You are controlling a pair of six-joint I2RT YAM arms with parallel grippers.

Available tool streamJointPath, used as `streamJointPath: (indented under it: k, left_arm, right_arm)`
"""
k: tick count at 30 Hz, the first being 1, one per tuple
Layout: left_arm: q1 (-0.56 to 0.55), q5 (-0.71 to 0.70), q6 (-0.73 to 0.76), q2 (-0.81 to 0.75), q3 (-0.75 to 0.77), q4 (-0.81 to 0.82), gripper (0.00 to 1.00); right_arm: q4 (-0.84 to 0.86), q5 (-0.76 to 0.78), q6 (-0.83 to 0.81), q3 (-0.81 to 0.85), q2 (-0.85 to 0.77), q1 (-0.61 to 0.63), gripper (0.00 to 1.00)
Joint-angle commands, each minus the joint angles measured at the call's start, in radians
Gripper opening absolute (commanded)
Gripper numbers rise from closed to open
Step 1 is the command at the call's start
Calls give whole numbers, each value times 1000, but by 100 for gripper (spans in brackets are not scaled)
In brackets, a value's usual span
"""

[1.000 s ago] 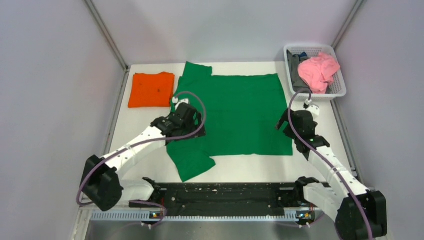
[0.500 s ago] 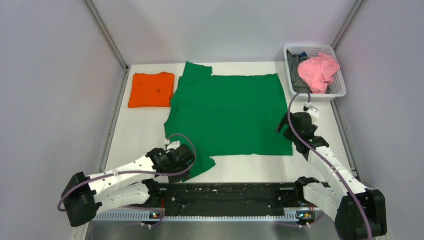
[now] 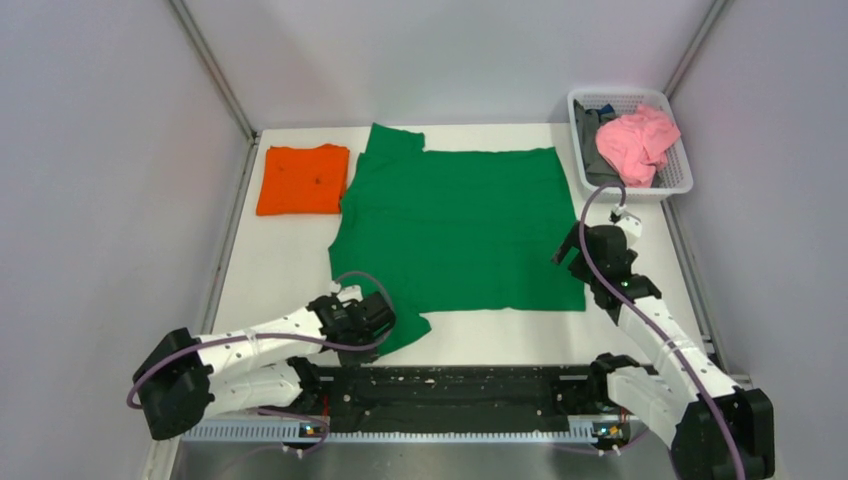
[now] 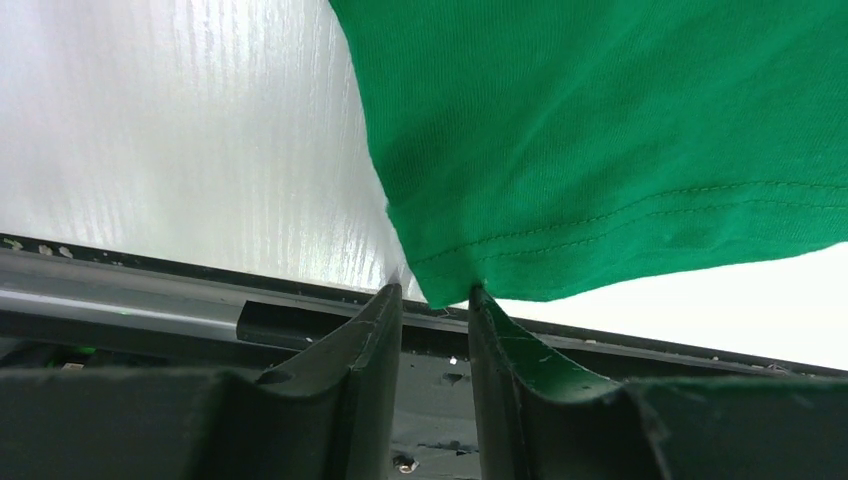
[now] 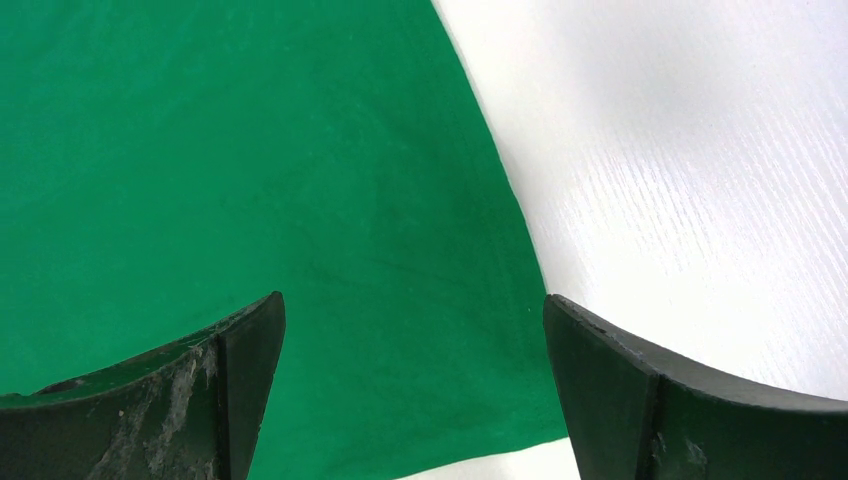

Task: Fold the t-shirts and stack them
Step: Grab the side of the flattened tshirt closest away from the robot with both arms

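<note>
The green t-shirt [image 3: 460, 225] lay spread flat across the middle of the white counter [image 3: 280, 270], one sleeve pointing to the far edge and the other to the near edge, both at its left end. The orange t-shirt [image 3: 303, 180] sat folded into a neat square in the far left corner, just beside the green one's shoulder.

The left tool [image 4: 435, 297] hung low at the near sleeve. Its fingers stood close together, with the stitched corner of the sleeve hem poking down between their tips. A narrow gap showed below the cloth, so I could not tell whether the corner was truly pinched.

The right tool [image 5: 415, 305] was released, its fingers spread wide, over the near right part of the green shirt, where the shirt's edge met bare counter.

A white plastic basket [image 3: 682, 182] stood in the far right corner, holding a crumpled pink garment [image 3: 635, 140] and a dark one [image 3: 590, 125].
</note>
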Motion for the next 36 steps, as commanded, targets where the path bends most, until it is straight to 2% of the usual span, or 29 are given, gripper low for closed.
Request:
streamJointPath:
  k: [1, 8, 10, 11, 12, 16, 24, 29, 34, 36]
  left_arm:
    - [0, -130, -5, 10, 19, 41, 36]
    - [0, -128, 33, 46, 9, 116, 28]
    - [0, -116, 39, 65, 10, 138, 16]
    - [0, -109, 43, 72, 12, 146, 5]
    - [1, -105, 47, 79, 17, 148, 0]
    - [0, -107, 54, 83, 40, 114, 0]
    - [0, -121, 55, -4, 54, 89, 0]
    - [0, -124, 64, -67, 68, 81, 0]
    - [0, -135, 62, -114, 63, 78, 0]
    - [0, -136, 58, -128, 61, 76, 0]
  right_arm:
    - [-12, 7, 11, 5, -40, -5, 99]
    - [-46, 26, 3, 15, -55, -4, 98]
    - [-54, 28, 4, 17, -58, -4, 98]
    - [-57, 27, 4, 18, -62, -4, 98]
    - [-66, 28, 6, 18, -65, -5, 98]
    - [-140, 50, 72, 10, -85, -4, 98]
    - [-198, 24, 144, -128, -192, -5, 86]
    - [-205, -37, 180, -184, -280, -5, 75]
    - [-200, -20, 211, -224, -302, -5, 58]
    - [-200, -23, 217, -225, -288, -4, 57]
